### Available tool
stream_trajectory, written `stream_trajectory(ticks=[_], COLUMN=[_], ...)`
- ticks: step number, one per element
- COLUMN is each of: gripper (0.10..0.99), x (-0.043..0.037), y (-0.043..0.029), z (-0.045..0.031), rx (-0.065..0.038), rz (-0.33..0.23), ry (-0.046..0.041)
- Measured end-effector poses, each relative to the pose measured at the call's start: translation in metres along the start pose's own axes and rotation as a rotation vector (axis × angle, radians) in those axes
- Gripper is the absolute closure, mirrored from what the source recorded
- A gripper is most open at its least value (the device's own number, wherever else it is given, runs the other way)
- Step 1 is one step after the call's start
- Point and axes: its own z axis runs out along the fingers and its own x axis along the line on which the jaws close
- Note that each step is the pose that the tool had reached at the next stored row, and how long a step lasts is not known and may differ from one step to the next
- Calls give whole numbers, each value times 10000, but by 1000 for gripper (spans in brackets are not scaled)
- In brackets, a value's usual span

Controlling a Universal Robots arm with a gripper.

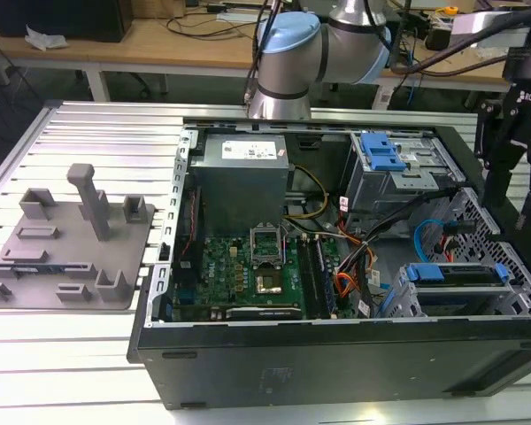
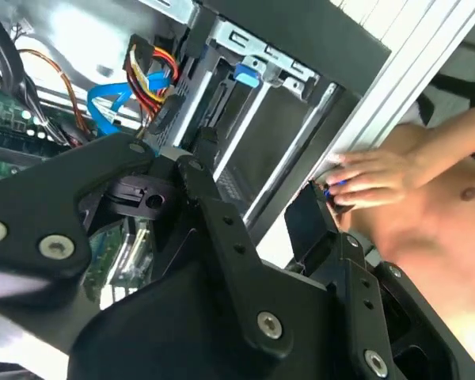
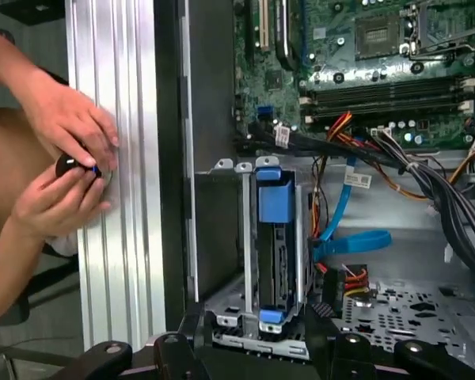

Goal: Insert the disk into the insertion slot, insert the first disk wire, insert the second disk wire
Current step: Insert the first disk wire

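My jaws stand wide apart with nothing between them, and the gripper point(image 1: 513, 197) hovers well above the case's edge, off to the side of the insertion slot point(image 3: 222, 245). Straight ahead of the gap I see the blue-framed disk point(image 3: 273, 237) sitting in that slot. A blue cable point(image 3: 342, 226) curls off to one side of the jaws. On the other side, beyond the case wall point(image 3: 170, 158), a person's hands point(image 3: 67, 170) are holding something small and dark.

Bright, even overhead light; white glare on ribbed silver aluminium tabletop point(image 3: 119, 317); washed-out bare skin of a person point(image 2: 451, 237); deep shadow inside black computer case point(image 1: 319, 354).
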Motion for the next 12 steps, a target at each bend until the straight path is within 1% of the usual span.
stream_trajectory(ticks=[2,3,4,5,7,9,10,11,12], gripper=[467,467,467,467,467,467,467,467,467], x=[-11,-24,-57,-107,-189,-282,-350,-400,-428], y=[1,5,7,10,14,19,22,29,38], z=[27,32,26,10,-12,-40,-60,-75,-85], rx=[-176,-180,-156,-122,-69,-4,46,142,349], rz=[435,495,504,512,531,555,573,612,697], ry=[17,24,38,98,181,271,331,399,450])
